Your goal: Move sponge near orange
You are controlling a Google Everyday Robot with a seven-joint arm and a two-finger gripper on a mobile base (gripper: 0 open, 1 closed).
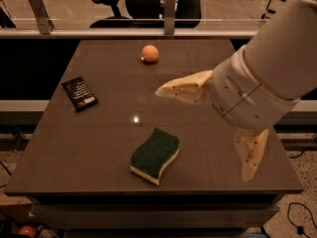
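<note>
The sponge (155, 155) lies flat on the table (89, 152), toward the near edge, at about 6 o'clock from the table's middle. It has a wavy S-shaped outline, with a coarse dark green top over a pale yellow foam layer that shows along its near side. Nothing touches it.

The orange (149, 53) sits well apart from the sponge, at 12 o'clock from it, close to the far edge. It is small, round and smooth, with a paler spot low on its left side that is hard to make out.

The gripper (202, 135) hangs over the right half of the table, at about 2 o'clock from the sponge. Its two cream, wedge-shaped fingers (185, 86) are spread very wide: one points toward 9 o'clock, the other hangs down toward 6 o'clock over the table's right near part. They hold nothing. Behind them a bulky white, smooth, rounded wrist and arm (277, 63) run off the picture at the upper right and hide part of the table's right side.

A flat black snack packet (79, 93) with small pale print, too fine to read, lies at 10 o'clock from the sponge, near the left edge. The tabletop is dark brown, glossy, with a small bright glare spot (135, 118) near its middle.

Beyond the far edge runs a rail with metal posts (170, 4), and a dark office chair (106, 1) is cut off at the top.
</note>
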